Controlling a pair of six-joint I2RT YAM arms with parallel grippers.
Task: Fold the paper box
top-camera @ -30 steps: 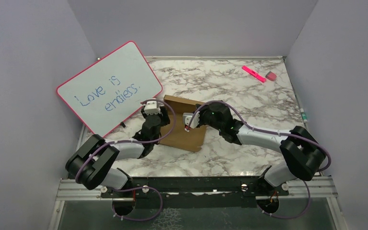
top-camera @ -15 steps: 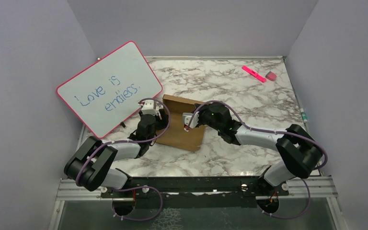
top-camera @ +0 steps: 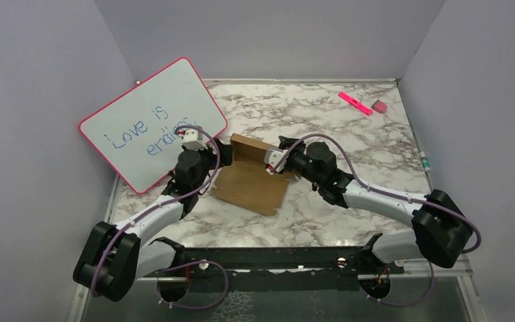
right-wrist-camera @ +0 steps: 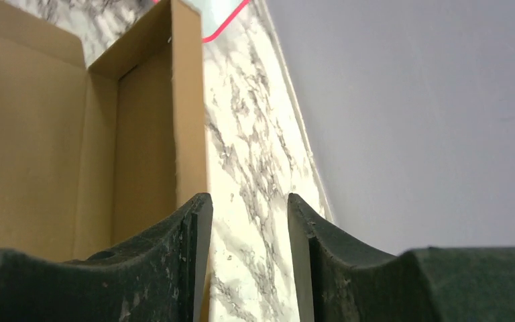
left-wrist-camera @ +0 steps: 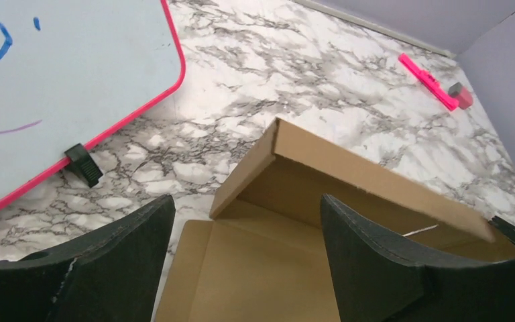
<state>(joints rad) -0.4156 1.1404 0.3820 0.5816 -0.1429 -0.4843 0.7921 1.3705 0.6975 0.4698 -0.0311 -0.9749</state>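
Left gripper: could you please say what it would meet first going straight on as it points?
Probably the raised flap of the paper box, framed between the open fingers of the left gripper, though depth is unclear.

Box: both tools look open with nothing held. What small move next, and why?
Probably ease the left tool forward and close it on the box's raised left corner. That corner sits just ahead between its open jaws, while the right tool is open over bare table beside the wall, so nothing holds the wall up.
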